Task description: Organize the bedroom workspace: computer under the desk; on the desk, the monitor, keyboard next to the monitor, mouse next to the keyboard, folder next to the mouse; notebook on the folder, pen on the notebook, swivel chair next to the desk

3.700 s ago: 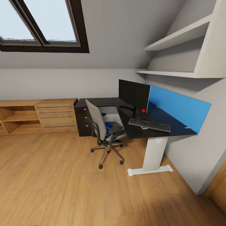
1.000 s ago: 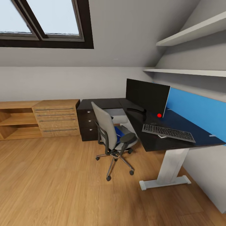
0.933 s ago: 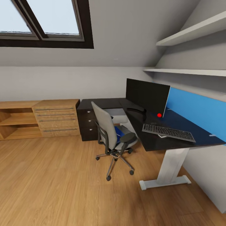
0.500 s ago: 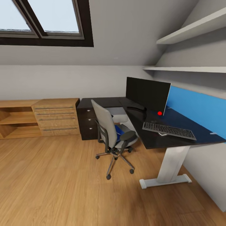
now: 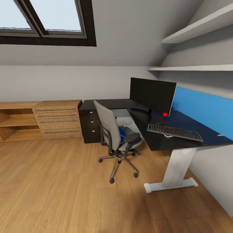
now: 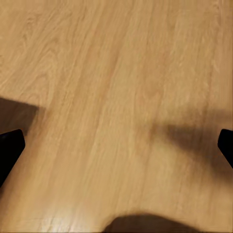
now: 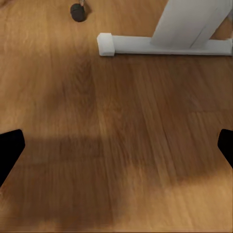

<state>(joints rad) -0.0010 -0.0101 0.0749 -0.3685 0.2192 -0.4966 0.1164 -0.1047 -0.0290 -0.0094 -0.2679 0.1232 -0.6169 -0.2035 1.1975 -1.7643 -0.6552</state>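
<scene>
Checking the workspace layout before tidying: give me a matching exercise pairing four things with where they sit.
Things:
1. slim grey-framed keyboard with dark keys
2. flat bright blue folder
3. wide black flat monitor
4. black three-drawer unit with silver knobs

Places:
A. on the grey swivel chair seat
B. near the glossy black desk front edge
C. in front of the blue wall panel
D. beside the light-wood drawers

Pairs: 1-B, 2-A, 3-C, 4-D

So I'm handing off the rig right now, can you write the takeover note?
Left gripper and right gripper: open, empty, over bare floor.
Monitor and keyboard are on the desk, keyboard in front of the monitor.
Folder lies on the swivel chair seat, chair at the desk corner.
Left: folder to the desk, then notebook and pen on it; mouse and computer can't be made out.
</scene>
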